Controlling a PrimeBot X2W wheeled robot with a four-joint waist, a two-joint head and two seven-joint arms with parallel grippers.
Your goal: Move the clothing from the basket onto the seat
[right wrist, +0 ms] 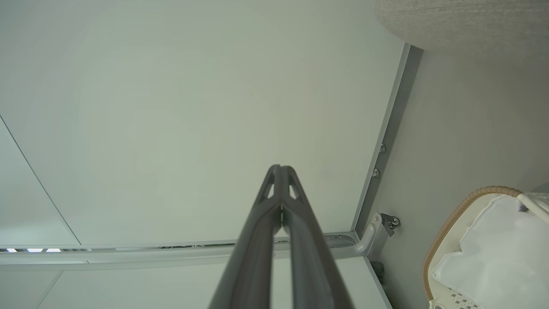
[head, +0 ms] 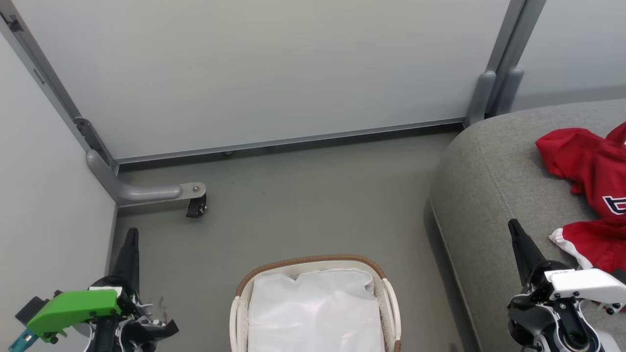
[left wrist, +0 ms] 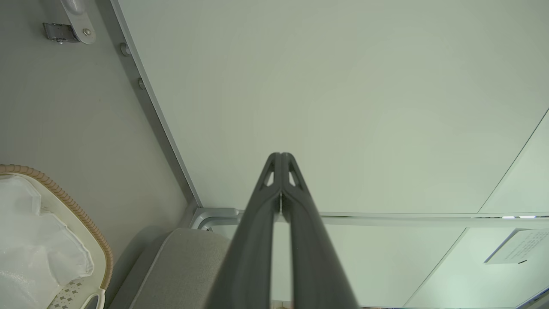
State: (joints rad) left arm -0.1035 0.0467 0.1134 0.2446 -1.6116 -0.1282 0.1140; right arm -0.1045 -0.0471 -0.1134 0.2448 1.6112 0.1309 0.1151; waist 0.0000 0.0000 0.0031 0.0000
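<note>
Smooth grey floor [head: 303, 205], closed in at the back and on the left by pale partition panels [head: 274, 73] in grey metal frames. At the left corner, a curved grey foot ending in a small black caster [head: 195, 208].

On the floor, low in the middle of the head view: the basket [head: 313, 259], white perforated plastic under a brown woven rim. Inside: the white liner [head: 313, 308], rumpled.

To the right of the basket, near it but apart: the seat [head: 489, 186], grey woven fabric with a rounded corner and a stitched seam.

On the seat, toward its right side: the clothing [head: 587, 166], bright red, crumpled in a loose heap, with white trim along one hem and part of some white-edged lettering showing.

Left claw [head: 131, 233] at the lower left, above the floor, fingers pressed together, gripping nothing. Right claw [head: 513, 224] at the lower right, over the seat's front part, fingers likewise together and empty, near the red heap.
</note>
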